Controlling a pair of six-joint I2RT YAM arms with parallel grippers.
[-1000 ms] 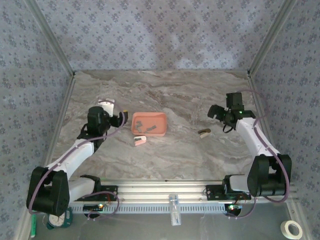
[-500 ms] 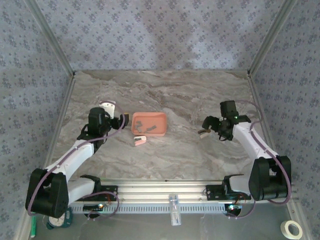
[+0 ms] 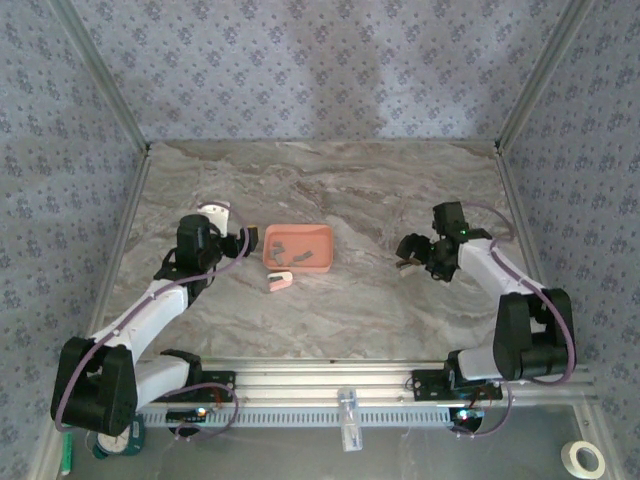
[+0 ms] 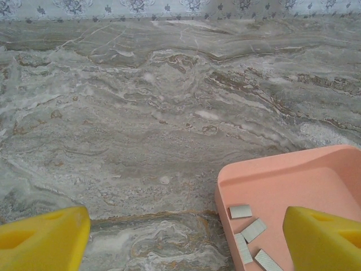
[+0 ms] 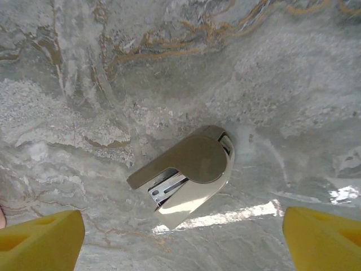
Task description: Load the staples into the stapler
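The pale pink-and-white stapler (image 3: 280,281) lies on the marble just in front of the salmon tray (image 3: 298,267). Several grey staples (image 4: 248,231) rest in the tray's near left corner (image 4: 293,175). My left gripper (image 3: 245,240) is open and raised beside the tray's left end; its midpoint (image 4: 180,243) is over bare marble, with one yellow fingertip (image 4: 324,240) above the tray. My right gripper (image 3: 408,255) is open above a second small stapler, olive and cream (image 5: 189,172), which lies on its side between the spread fingertips (image 5: 39,240) without touching them.
Patterned walls and metal corner posts close in the table on three sides. A metal rail (image 3: 340,385) runs along the near edge between the arm bases. Bare marble lies between the tray and the right gripper.
My right gripper has swung left and lowered over the olive-and-cream stapler. The left arm, tray and pink stapler have stayed put.
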